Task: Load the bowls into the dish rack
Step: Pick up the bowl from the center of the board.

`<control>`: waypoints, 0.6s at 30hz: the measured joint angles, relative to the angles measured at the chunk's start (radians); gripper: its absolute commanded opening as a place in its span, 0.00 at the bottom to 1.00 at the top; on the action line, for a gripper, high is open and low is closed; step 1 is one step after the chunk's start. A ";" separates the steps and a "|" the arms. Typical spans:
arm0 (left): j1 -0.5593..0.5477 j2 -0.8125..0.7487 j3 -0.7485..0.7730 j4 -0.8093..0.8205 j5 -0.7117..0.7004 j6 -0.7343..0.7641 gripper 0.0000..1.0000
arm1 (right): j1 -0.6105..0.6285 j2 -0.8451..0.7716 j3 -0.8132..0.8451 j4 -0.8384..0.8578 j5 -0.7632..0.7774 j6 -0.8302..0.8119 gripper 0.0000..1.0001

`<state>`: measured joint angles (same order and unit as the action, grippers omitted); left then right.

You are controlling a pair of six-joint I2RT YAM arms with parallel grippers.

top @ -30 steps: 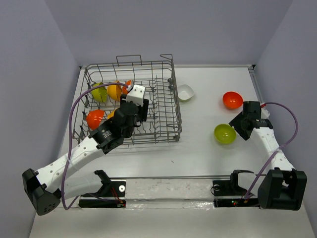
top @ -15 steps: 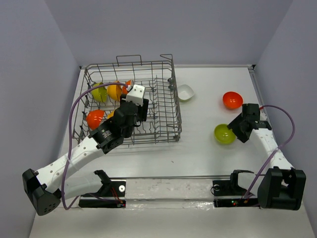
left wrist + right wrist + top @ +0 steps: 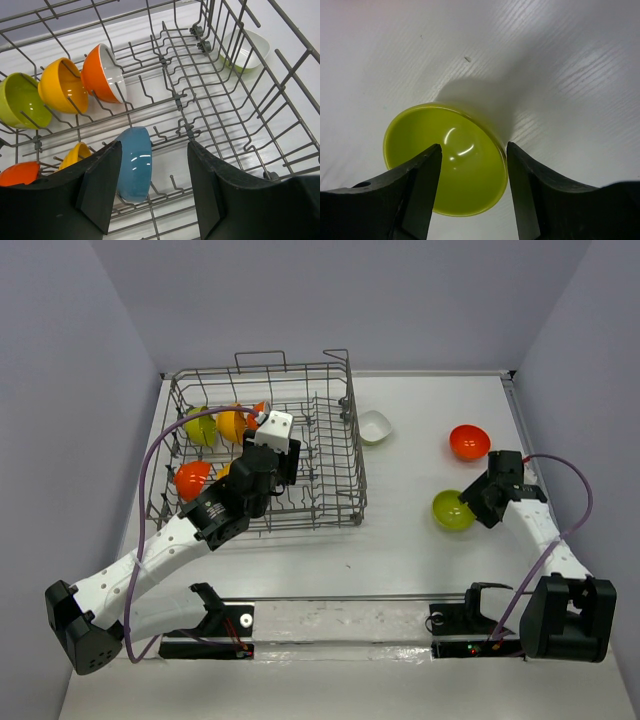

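Observation:
The grey wire dish rack (image 3: 356, 454) stands at the far left. My left gripper (image 3: 156, 150) is open and empty inside it, just above a teal bowl (image 3: 135, 162) standing on edge. Lime green (image 3: 20, 100), orange-yellow (image 3: 62, 85) and red-orange (image 3: 97, 72) bowls stand in the back row. Another orange-yellow bowl (image 3: 75, 152) and a red-orange one (image 3: 17, 174) stand nearer. My right gripper (image 3: 473, 147) is open over a lime green bowl (image 3: 445, 160) on the table, its near rim between the fingers. That bowl also shows in the top view (image 3: 452, 510).
A white bowl (image 3: 374, 427) lies on the table just right of the rack; it also shows through the wires in the left wrist view (image 3: 245, 49). A red-orange bowl (image 3: 469, 442) lies at the right, behind my right gripper (image 3: 478, 498).
My right gripper has moved left and closer to the lime green bowl. The left arm has not moved.

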<state>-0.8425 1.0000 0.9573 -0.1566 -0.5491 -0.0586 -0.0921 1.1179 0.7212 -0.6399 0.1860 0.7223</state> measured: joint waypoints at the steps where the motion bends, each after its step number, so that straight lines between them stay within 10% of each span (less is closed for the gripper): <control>1: 0.000 0.000 0.000 0.000 0.000 0.000 0.66 | 0.000 0.000 -0.004 0.000 0.000 0.000 0.60; 12: 0.000 0.000 0.000 0.000 0.005 0.000 0.66 | 0.000 0.017 -0.018 0.007 -0.006 -0.003 0.49; 18: 0.000 0.000 0.000 0.001 0.011 0.000 0.66 | 0.000 0.024 -0.018 0.025 -0.015 -0.008 0.24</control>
<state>-0.8425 1.0000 0.9573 -0.1555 -0.5377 -0.0586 -0.0921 1.1416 0.7029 -0.6151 0.1711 0.7143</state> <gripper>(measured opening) 0.655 0.371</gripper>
